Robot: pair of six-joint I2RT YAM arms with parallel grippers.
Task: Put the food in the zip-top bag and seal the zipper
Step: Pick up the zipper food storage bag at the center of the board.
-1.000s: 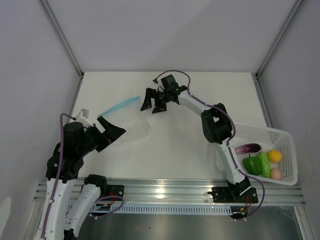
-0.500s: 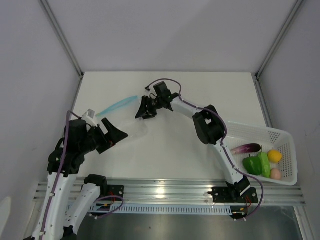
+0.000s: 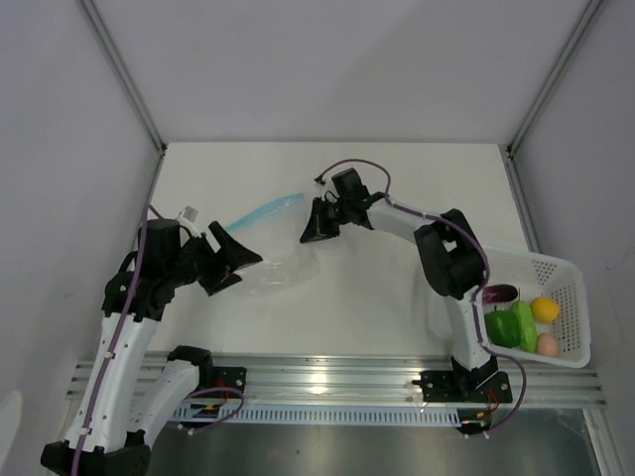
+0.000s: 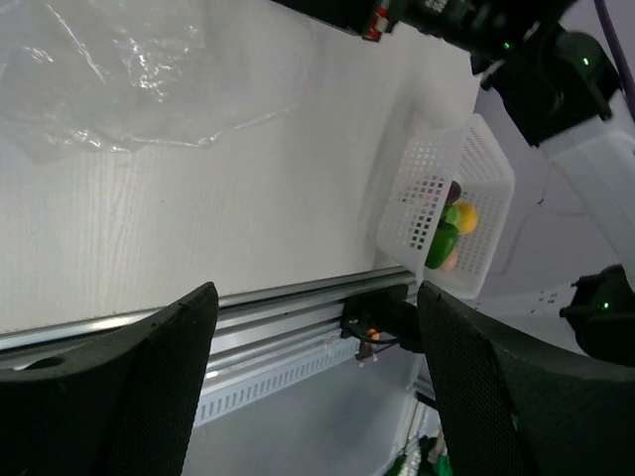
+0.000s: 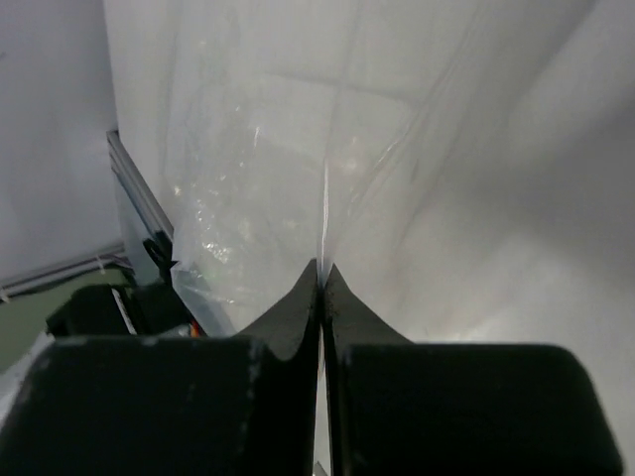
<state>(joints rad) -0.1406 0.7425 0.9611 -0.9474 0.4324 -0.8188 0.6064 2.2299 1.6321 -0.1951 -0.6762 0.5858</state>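
While my right claw pinches the bag film at centre frame | left claw gapes wide beside its left edge | food sits in basket, lower right | I'd grab the opposite lip, spread mouth gently.

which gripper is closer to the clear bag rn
Right. The right gripper is shut on the zip-top bag, pinching its film; the left gripper stands open at its left edge.

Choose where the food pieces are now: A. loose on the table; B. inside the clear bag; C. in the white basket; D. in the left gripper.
C: the food pieces lie together in the white basket, apart from the clear bag.
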